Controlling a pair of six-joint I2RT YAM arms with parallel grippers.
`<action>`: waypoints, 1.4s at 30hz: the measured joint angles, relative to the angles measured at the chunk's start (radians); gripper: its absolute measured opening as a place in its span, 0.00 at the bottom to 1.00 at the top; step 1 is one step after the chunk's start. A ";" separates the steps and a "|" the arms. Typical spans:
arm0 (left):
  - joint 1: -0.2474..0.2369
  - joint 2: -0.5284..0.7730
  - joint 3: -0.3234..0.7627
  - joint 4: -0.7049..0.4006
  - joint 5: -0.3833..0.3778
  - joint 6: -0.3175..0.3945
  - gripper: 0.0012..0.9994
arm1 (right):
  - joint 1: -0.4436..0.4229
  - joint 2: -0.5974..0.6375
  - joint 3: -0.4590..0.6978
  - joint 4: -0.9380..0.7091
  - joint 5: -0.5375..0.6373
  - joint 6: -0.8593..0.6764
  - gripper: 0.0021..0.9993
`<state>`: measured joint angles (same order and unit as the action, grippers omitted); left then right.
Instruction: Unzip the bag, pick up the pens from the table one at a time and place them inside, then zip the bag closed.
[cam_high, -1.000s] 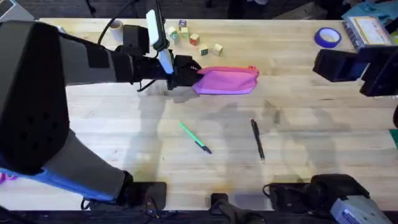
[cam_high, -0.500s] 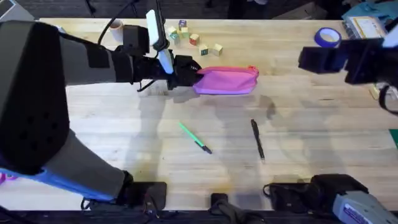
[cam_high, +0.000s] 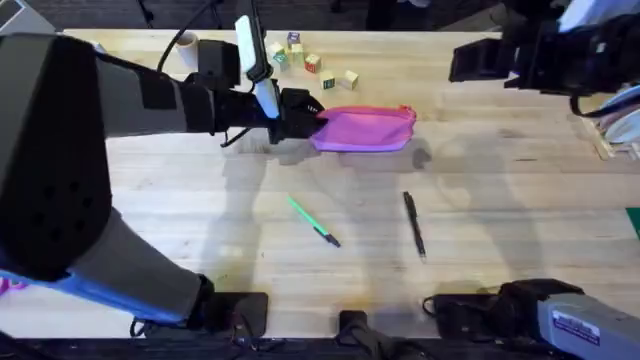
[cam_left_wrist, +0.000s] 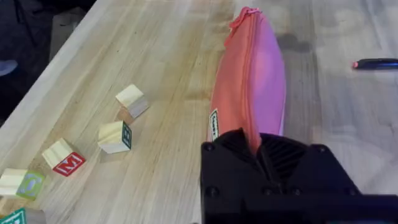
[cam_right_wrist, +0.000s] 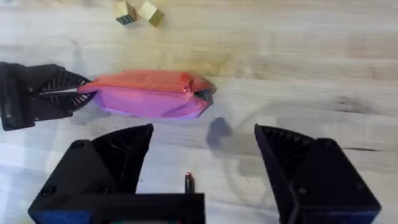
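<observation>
Your left gripper (cam_high: 305, 115) is clamped on the left end of the bag (cam_high: 365, 129), which stands upright on the tabletop (cam_high: 480, 200) with the zipper closed. Your right gripper (cam_right_wrist: 202, 158) hangs above the tabletop with its fingers spread wide, the bag's far end just ahead of it. The green pen (cam_high: 313, 221) and the black pen (cam_high: 414, 225) lie apart on the tabletop, nearer you than the bag.

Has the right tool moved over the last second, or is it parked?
Yes. In the overhead view the right tool has travelled left and away from the bases, from beside the blue tape roll to nearer the pink bag, fingers open.
</observation>
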<state>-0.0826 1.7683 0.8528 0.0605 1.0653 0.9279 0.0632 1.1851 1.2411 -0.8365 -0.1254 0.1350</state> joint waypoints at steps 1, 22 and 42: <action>0.000 0.000 0.000 0.000 0.000 0.000 0.04 | 0.002 0.006 0.000 -0.001 -0.001 0.000 1.00; 0.000 0.000 0.000 0.000 0.000 0.000 0.04 | 0.062 0.195 0.003 0.150 -0.022 0.015 1.00; 0.000 0.000 0.000 0.000 0.000 0.000 0.04 | 0.085 0.229 0.003 0.159 -0.025 0.047 1.00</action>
<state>-0.0826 1.7683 0.8528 0.0605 1.0652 0.9279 0.1478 1.4139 1.2442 -0.6772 -0.1509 0.1817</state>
